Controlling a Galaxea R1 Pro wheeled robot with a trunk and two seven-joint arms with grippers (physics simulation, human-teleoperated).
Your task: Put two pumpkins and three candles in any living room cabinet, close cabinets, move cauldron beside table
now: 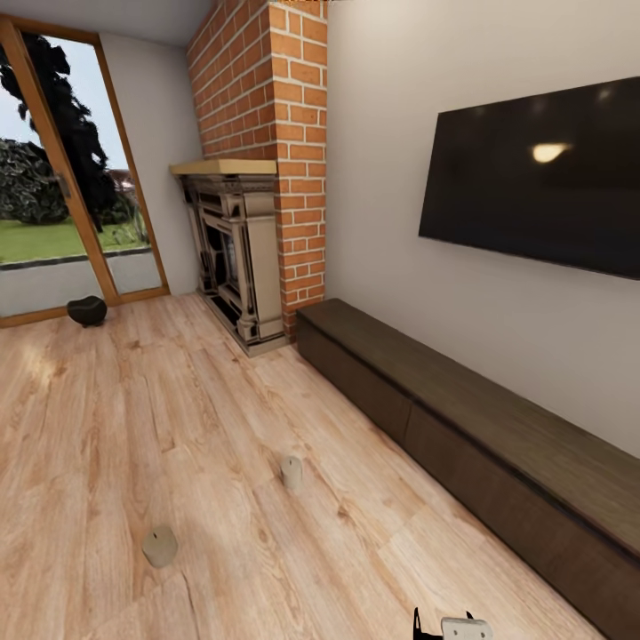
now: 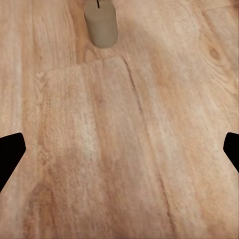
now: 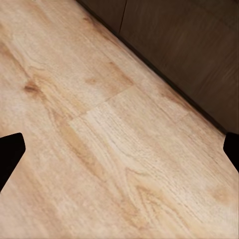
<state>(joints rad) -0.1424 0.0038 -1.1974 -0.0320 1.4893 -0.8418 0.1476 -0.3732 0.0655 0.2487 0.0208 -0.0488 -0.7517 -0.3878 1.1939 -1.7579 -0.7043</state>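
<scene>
Both jaws gape wide, empty, over bare floor [image 2: 124, 164]. Lower left of the head view sits my nearest candle [image 1: 160, 545]; I'd descend squarely over its upright sides.

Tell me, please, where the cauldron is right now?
In the head view the cauldron sits on the wooden floor at far left, before the glass door, left of the fireplace.
</scene>
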